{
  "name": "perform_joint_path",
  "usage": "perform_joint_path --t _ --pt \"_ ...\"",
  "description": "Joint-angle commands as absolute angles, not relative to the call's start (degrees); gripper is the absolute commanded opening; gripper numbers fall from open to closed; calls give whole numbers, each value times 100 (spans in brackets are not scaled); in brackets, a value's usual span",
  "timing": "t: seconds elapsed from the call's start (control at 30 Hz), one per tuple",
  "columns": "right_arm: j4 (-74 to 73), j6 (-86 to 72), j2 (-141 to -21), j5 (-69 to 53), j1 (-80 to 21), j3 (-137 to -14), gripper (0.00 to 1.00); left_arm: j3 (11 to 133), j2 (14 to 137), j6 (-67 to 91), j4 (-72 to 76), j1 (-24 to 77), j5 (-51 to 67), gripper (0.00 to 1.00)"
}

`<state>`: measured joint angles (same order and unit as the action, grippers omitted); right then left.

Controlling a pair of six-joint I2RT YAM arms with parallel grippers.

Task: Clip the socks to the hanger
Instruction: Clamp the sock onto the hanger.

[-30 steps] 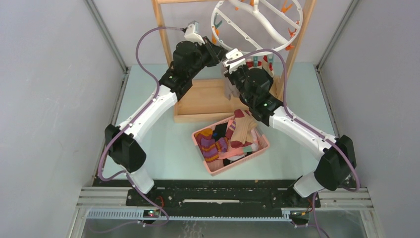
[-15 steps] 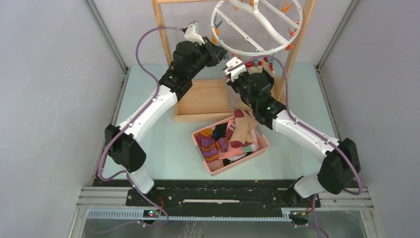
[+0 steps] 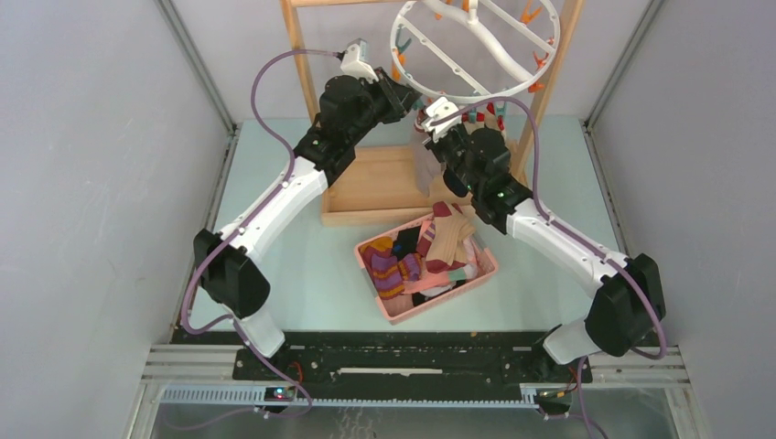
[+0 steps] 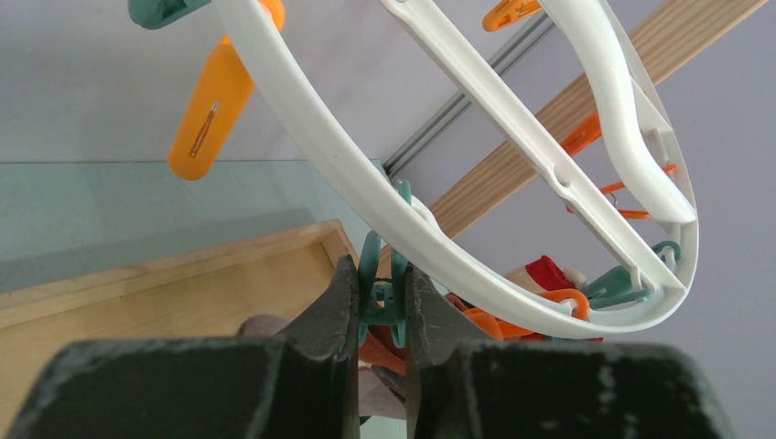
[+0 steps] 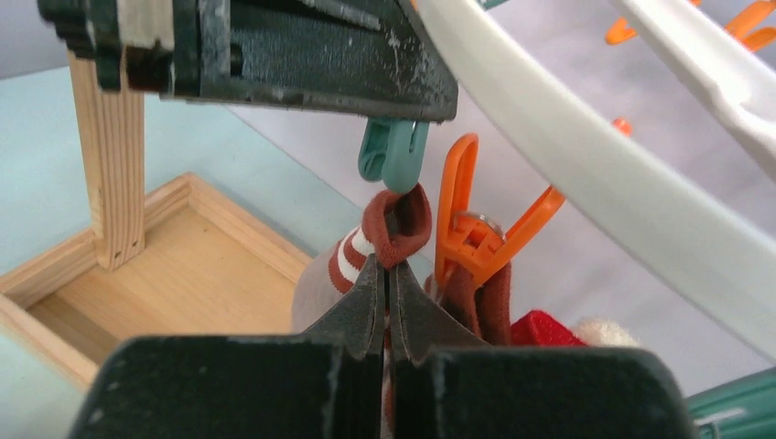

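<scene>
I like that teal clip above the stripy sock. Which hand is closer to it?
Left. The left hand pinches the clip; the right hand holds the sock up just under it.

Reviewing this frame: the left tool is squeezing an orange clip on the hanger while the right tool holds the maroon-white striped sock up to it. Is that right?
Not quite. The left tool is squeezing a teal clip, not an orange one, as the left wrist view shows. The rest stands: the right tool holds the maroon-white striped sock up to that clip.
</scene>
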<state>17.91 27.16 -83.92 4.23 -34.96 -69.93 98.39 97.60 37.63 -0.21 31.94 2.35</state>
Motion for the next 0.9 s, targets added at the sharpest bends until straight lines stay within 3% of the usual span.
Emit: perform_joint_path --t 0.0,0.87 --pt "2126 2573 -8508 580 -3527 -7393 0 10215 9507 3977 44 3138 204 0" --pt "2402 2946 -8552 1218 -3932 -7550 0 10204 9622 4017 41 3135 174 0"
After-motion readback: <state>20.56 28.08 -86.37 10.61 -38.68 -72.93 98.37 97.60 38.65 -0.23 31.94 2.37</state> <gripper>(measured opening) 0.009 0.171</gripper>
